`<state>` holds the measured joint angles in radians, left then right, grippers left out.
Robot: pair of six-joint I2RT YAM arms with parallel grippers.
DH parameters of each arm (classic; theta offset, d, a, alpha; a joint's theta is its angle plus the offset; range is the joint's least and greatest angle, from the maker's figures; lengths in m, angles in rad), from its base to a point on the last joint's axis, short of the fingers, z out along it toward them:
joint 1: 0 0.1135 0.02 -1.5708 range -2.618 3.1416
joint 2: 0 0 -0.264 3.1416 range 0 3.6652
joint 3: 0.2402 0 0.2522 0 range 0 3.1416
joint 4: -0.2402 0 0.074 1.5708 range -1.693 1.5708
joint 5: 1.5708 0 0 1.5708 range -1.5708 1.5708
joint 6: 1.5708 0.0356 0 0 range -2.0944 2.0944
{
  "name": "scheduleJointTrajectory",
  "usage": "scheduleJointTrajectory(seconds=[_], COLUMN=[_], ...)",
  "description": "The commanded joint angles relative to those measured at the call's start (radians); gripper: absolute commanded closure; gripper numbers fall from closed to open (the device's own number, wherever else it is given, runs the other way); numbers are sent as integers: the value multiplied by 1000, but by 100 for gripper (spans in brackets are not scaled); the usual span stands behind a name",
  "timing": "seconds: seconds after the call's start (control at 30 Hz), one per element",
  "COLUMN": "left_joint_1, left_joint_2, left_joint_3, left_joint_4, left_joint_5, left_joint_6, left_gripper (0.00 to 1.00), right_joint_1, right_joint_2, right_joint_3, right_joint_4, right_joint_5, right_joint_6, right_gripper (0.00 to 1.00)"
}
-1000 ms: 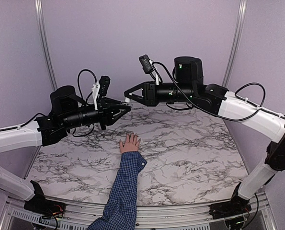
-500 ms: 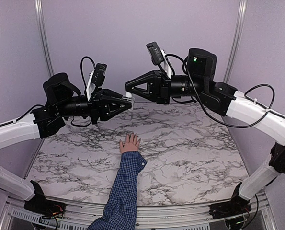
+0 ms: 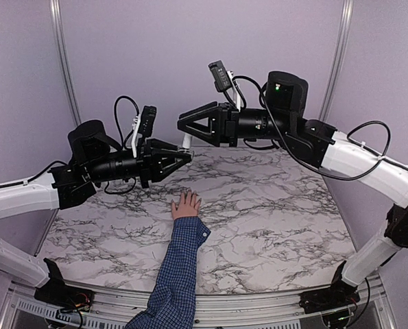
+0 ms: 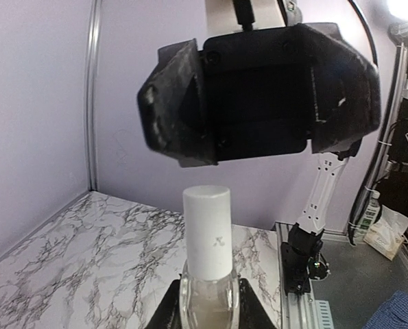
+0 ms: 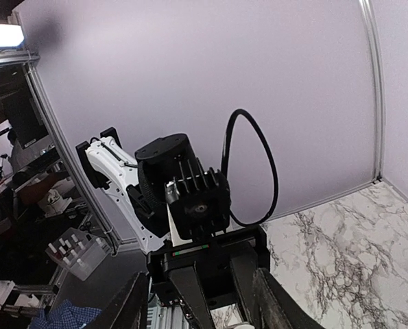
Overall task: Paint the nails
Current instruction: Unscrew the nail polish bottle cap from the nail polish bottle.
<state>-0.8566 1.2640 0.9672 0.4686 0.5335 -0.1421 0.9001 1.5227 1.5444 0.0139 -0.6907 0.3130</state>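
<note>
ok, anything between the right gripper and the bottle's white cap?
Nothing: left wrist view shows a bare gap between the right gripper and the white cap.

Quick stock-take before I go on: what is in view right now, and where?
Bottle: one, clear glass, held above the table's middle.
Cap: one, white, on the bottle, pointing up.
Hand: one, light-skinned, flat mid-table, fingers spread.
Nails: too small to make out.
Sleeve: one, blue checked, running from the near edge to the hand.
Table: one, white and black marble.
Walls: purple, behind and at both sides.
Posts: two, metal, back corners.
Left gripper: black, shut on the bottle.
Right gripper: black, open, just above the cap, not touching it.
</note>
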Motion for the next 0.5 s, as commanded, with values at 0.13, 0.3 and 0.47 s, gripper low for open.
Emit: scheduleJointTrajectory(seconds=[0.13, 0.3, 0.47], left_joint_1=[-1, -4, -7], left_joint_2=[-14, -10, 3], left_joint_3=[-34, -51, -62], left_joint_4=[43, 42, 37], left_joint_5=[-243, -354, -428], left_joint_6=[19, 43, 55], left_gripper=[100, 100, 100], right_joint_1=[16, 15, 16], right_joint_2=[56, 69, 87], right_joint_3=[74, 88, 92], right_joint_4=[-195, -243, -246], right_joint_5=[328, 416, 421], right_joint_6=[115, 146, 164], right_gripper=[54, 55, 59])
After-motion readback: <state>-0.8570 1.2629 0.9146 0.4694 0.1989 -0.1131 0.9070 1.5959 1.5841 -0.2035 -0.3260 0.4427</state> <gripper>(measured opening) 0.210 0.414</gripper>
